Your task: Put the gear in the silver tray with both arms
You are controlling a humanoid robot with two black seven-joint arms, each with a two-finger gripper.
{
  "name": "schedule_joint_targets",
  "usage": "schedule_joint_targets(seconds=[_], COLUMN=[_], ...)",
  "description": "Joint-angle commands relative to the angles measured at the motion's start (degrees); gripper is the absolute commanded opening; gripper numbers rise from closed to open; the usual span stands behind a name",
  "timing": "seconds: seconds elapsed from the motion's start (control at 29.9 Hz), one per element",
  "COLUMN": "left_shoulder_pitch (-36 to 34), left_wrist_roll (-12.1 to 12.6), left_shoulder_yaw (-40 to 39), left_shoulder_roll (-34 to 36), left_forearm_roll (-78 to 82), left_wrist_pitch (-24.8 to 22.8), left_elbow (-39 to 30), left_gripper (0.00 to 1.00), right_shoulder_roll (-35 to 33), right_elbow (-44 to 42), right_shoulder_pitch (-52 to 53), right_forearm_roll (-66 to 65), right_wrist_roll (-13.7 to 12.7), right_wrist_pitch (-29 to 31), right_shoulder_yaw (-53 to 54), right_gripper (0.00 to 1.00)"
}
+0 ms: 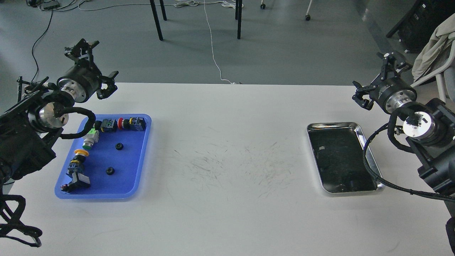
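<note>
Start of task, nothing picked yet: silver tray [370, 158] on the right side of the white table [227, 213] holds no gear, only a small pale fleck on its dark reflective bottom. Two small black gears sit in the blue plastic tray [140, 156] at the left: far gear [119, 146] mid-tray, near gear [110, 171] just below it, both loose and apart from the other parts. Left gripper [95, 67] hangs above the far left table edge, beyond the blue tray, fingers spread wide, holding nothing. Right gripper [376, 76] is raised beyond the silver tray's far end, fingers also splayed open, empty. Next move, as I judge: left arm drops into the blue tray onto one gear; small, low, toothed and round, so it needs a centred top-down pinch and may skid on the smooth plastic. Then likely a handover mid-table to the right arm, since the trays are well apart. Other parts: green-capped pushbutton [88, 143], yellow-capped pushbutton [80, 153], red-capped switch [121, 123], dark blocky switch bodies along the tray's left and far edges. Silver tray is shiny metal with rounded corners and a raised rim; the table is matte with scuff marks in the middle.
</note>
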Motion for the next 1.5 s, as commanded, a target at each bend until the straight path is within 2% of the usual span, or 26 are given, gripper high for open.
schedule_joint_targets(seconds=[0.0,0.7,0.8,0.94,1.47], left_shoulder_pitch=[0.0,0.0,0.0,0.0,0.4], left_wrist_roll=[0.0,0.0,-1.3,-1.9,-1.9], left_shoulder_yaw=[0.0,-0.1,-0.4,0.0,-0.1], left_shoulder_roll=[0.0,0.1,0.0,0.0,-0.3], left_forearm_roll=[0.0,-0.1,-0.1,0.1,0.1], left_wrist_pitch=[-0.1,0.1,0.5,0.7,1.4], left_elbow=[0.0,0.1,0.3,0.3,0.5], left_gripper=[0.99,0.99,0.99,0.99,0.99], right_shoulder_roll=[0.0,0.5,0.5,0.5,0.9], right_elbow=[0.0,0.0,0.0,0.0,0.0], right_shoulder_pitch=[0.0,-0.2,-0.2,-0.3,-0.4], right_forearm_roll=[0.0,0.0,0.0,0.0,0.0], right_wrist_roll=[0.0,0.2,0.2,0.2,0.2], right_wrist_pitch=[-0.1,-0.1,-0.1,-0.1,-0.2], right_shoulder_yaw=[0.0,0.1,0.1,0.1,0.1], right_gripper=[0.99,0.99,0.99,0.99,0.99])
